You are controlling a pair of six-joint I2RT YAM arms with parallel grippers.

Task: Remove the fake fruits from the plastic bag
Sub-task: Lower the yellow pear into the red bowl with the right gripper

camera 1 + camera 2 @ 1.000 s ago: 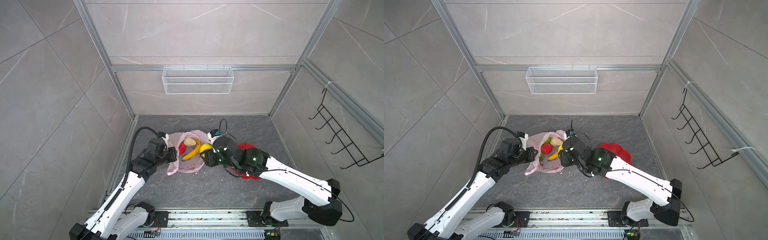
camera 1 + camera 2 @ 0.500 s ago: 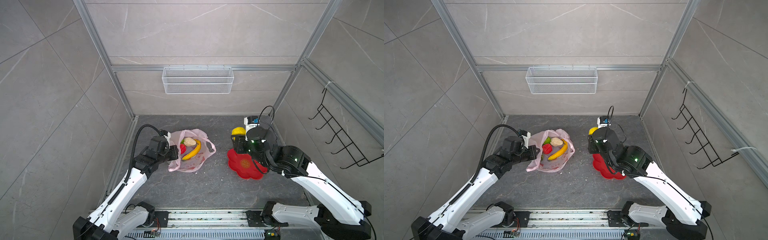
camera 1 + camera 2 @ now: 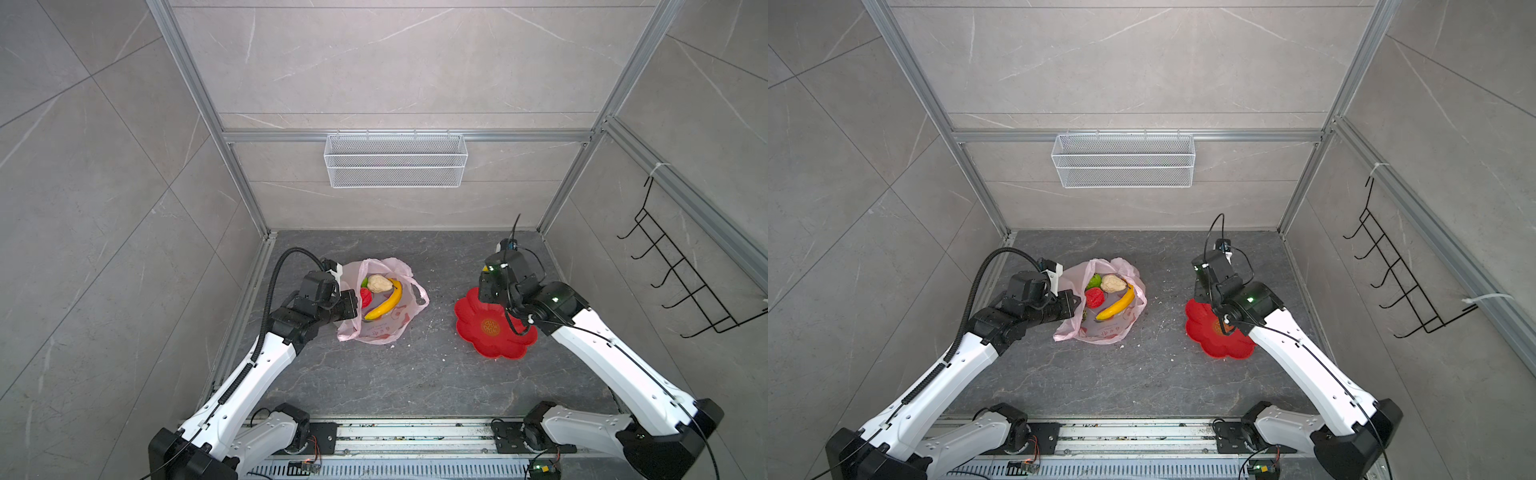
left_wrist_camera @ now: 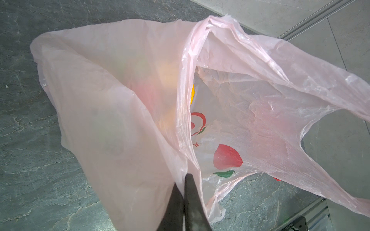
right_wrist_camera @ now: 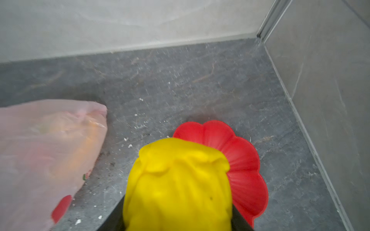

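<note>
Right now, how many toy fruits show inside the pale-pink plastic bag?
4: long yellow banana, knobbly cream lump by its far end, bumpy green ball and small red fruit to their left. Others may be hidden.

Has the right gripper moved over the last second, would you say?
Yes: in a top view the right gripper, holding the yellow fruit, has gone rightward from the bag to the plate's far rim.

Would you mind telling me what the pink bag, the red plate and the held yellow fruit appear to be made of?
The plastic bag looks like thin translucent film, crinkled and glossy; fruit colours show through. The red plate is probably rigid moulded plastic, smooth with soft sheen on its lobes. The yellow fruit seems foam or soft plastic, matte, with moulded ridges.
</note>
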